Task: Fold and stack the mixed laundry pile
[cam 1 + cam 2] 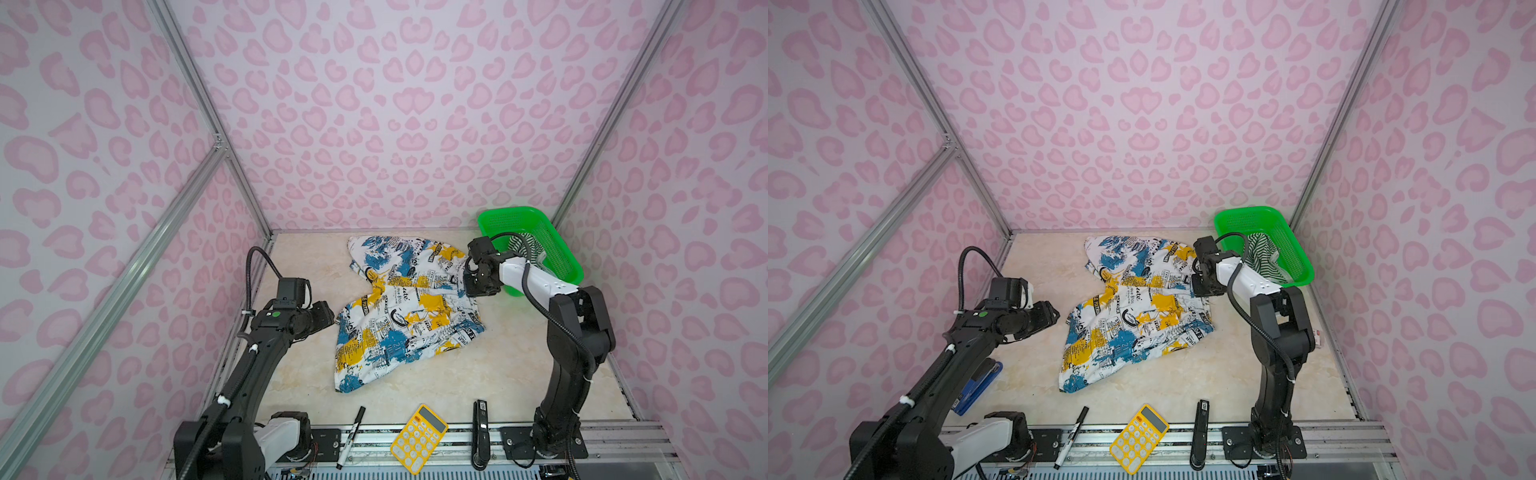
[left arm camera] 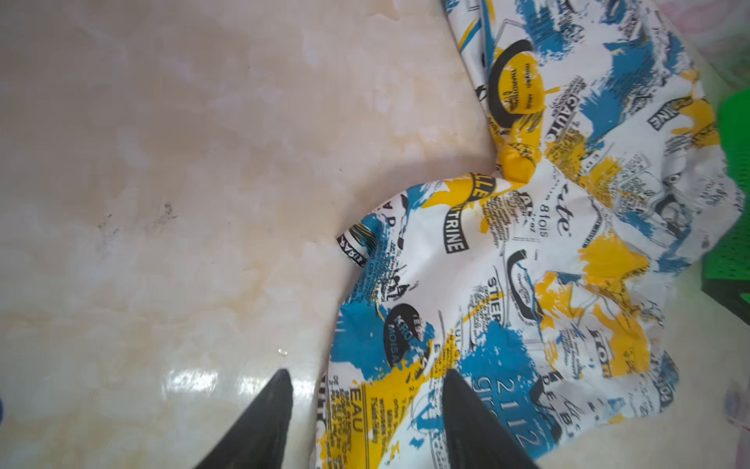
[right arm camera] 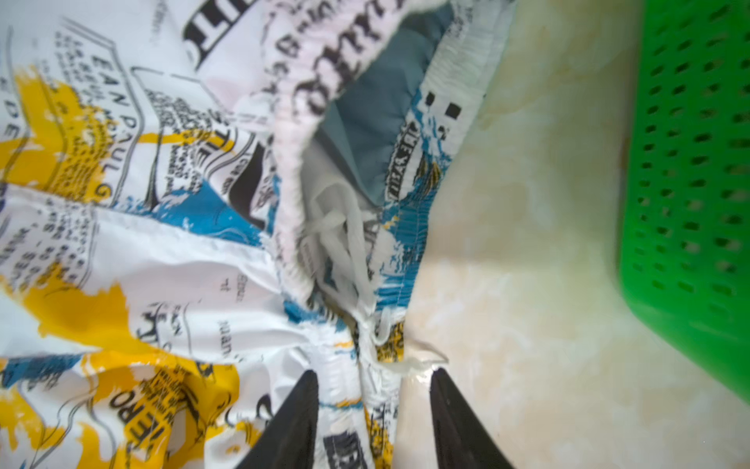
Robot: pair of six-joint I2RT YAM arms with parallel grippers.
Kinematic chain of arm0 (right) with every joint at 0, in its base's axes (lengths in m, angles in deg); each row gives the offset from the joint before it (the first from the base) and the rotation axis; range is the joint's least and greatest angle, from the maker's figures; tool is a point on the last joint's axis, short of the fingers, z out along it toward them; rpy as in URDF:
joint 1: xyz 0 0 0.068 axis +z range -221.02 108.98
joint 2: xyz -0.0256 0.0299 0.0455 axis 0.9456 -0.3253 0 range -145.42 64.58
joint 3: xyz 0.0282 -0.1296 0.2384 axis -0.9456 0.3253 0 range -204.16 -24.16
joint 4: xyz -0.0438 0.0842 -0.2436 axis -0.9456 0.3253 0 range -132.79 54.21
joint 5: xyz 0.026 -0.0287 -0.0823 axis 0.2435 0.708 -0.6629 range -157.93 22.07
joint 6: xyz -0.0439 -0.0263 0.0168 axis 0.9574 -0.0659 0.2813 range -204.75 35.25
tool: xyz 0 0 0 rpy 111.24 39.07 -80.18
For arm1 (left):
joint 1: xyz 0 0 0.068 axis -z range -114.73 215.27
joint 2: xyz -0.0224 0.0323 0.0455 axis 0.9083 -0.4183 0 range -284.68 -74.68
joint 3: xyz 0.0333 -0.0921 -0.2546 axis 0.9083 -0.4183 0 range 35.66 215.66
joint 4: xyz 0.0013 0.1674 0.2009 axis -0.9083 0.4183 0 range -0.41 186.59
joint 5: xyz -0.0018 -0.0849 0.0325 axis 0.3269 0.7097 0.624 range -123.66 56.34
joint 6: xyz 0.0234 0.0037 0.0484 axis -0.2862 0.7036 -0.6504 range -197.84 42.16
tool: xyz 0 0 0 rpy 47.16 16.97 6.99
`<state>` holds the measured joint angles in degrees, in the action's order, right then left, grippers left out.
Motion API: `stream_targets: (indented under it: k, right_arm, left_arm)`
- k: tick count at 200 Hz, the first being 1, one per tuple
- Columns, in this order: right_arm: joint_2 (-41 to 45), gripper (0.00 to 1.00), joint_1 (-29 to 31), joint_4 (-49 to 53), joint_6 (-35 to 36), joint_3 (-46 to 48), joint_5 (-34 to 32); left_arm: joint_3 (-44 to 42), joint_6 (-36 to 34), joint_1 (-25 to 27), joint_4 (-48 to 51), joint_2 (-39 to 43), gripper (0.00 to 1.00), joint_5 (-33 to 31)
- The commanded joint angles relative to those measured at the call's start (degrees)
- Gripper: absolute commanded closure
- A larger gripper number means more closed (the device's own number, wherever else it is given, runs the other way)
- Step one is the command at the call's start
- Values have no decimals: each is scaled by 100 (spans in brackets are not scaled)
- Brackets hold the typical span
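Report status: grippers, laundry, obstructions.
Left gripper open, at printed garment's edge. Right gripper open, astride its waistband. Printed garment crumpled, unfolded; striped garment in green basket. Nothing blocking the cloth.

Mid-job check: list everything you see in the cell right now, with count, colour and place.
table: 1, beige marbled, cell floor.
printed garment: 1, white with blue, yellow and black print, crumpled mid-table.
basket: 1, bright green, back right corner.
striped garment: 1, dark green and white, inside the basket.
calculator: 1, yellow, front edge.
marker: 1, black and white, left of the calculator.
slim device: 1, black, right of the calculator.
blue object: 1, front left, partly hidden.
left gripper: 1, black, open, at the printed garment's left edge.
right gripper: 1, black, open, astride its waistband near the basket.
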<state>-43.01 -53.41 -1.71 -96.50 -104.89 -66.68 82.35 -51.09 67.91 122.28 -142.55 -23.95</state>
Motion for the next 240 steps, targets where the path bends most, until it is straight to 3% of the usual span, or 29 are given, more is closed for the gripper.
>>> stream_targets:
  k: [1,46,88,141,149,178,190,240]
  right_arm:
    - [393,48,133,237,86,488,91]
    - [1137,46,147,-139,-60,1903,814]
    - [1290,46,149,-460,-184,2481,1130]
    - [1026,46,82,-679,-305,2361,1177]
    - [1000,46,58,-709,-322,2355,1171]
    - [945,47,4,-768,-367,2394,1132]
    - [929,50,6,-768,-381,2417,1100]
    - [892,74,-233,-733,-381,2534,933]
  left_arm:
    - [-195,209,-1,-1058,-531,50,-30]
    - [-133,97,5,-1706,-1713,69,28]
    - [40,-156,1,-1862,-2336,65,10]
    - [51,-423,67,-2143,-2643,61,698]
    - [40,-441,69,-2204,-2665,63,773]
    - [124,-459,71,-2309,-2856,86,857]
    - [279,-459,67,-2192,-2945,96,812]
    - [1649,-912,69,-628,-2443,97,-318]
